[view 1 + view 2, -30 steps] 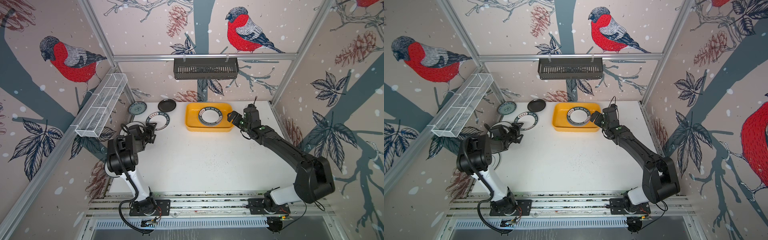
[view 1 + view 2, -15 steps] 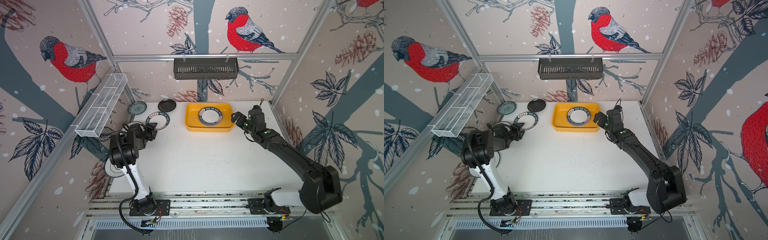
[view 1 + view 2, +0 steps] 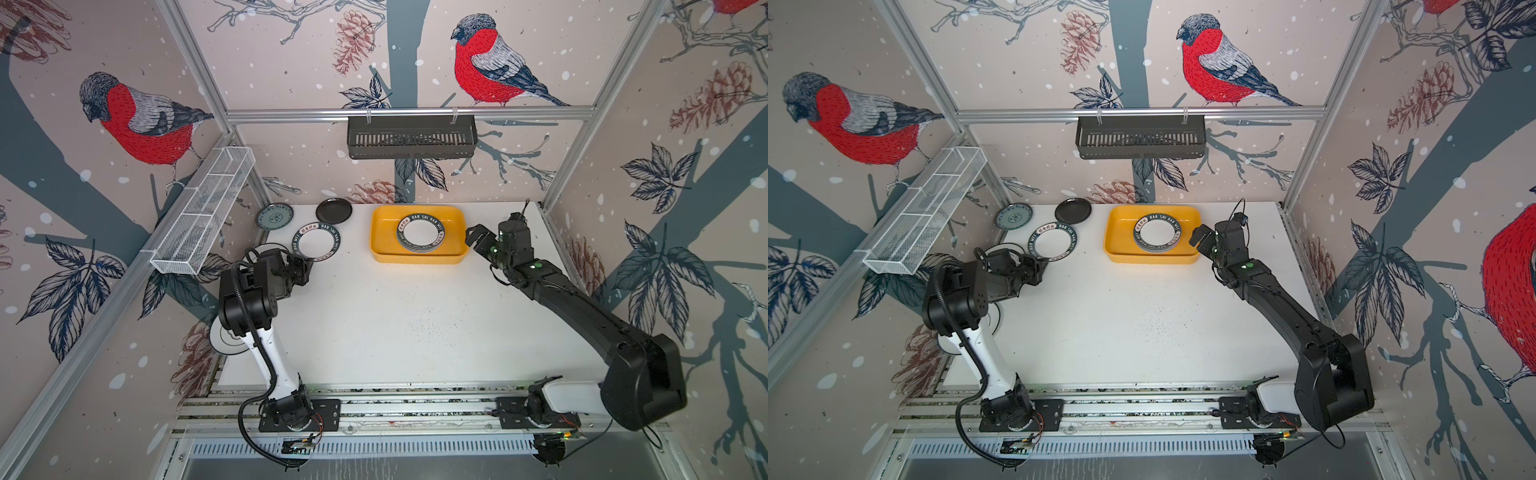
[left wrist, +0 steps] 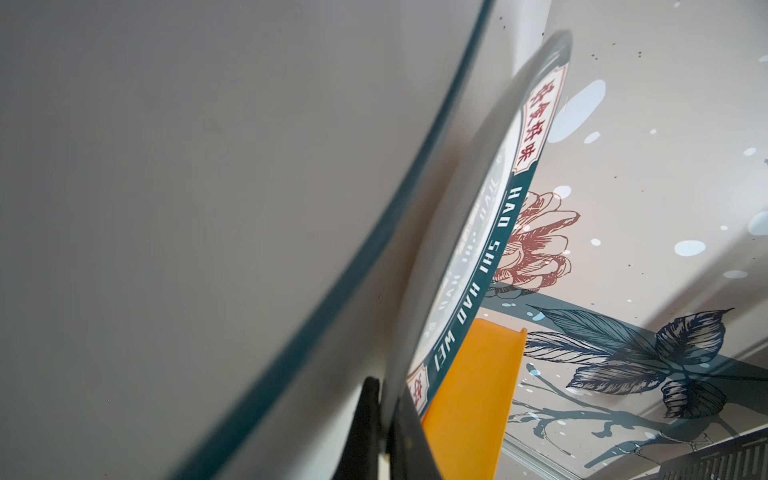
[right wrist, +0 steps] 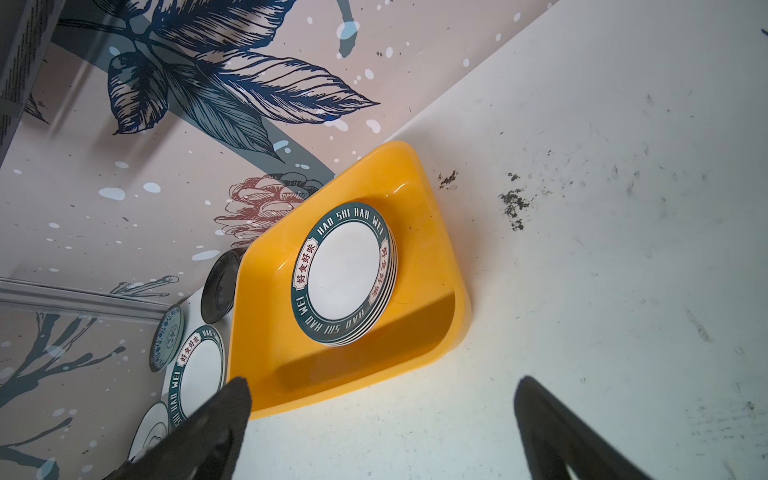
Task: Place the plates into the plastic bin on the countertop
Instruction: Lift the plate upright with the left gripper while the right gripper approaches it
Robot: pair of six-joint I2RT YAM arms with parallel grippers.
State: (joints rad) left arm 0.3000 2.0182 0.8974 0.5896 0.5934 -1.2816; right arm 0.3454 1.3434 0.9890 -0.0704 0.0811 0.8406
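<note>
Your left gripper (image 3: 306, 265) pinches the round white plate with dark lettered rim (image 3: 318, 245), counter (image 3: 395, 324) far-left corner. Your right gripper (image 3: 473, 240): spread, beside yellow rectangular plastic bin (image 3: 415, 258).

You can read "HAO SHI HAO WEI" in white capitals round the dark teal rim of the top plate (image 5: 345, 274) inside the plastic bin (image 5: 361, 374), with red characters 好食好味 in cream panels. The lettered plate (image 3: 318, 242) just beside the bin carries the same wording.
</note>
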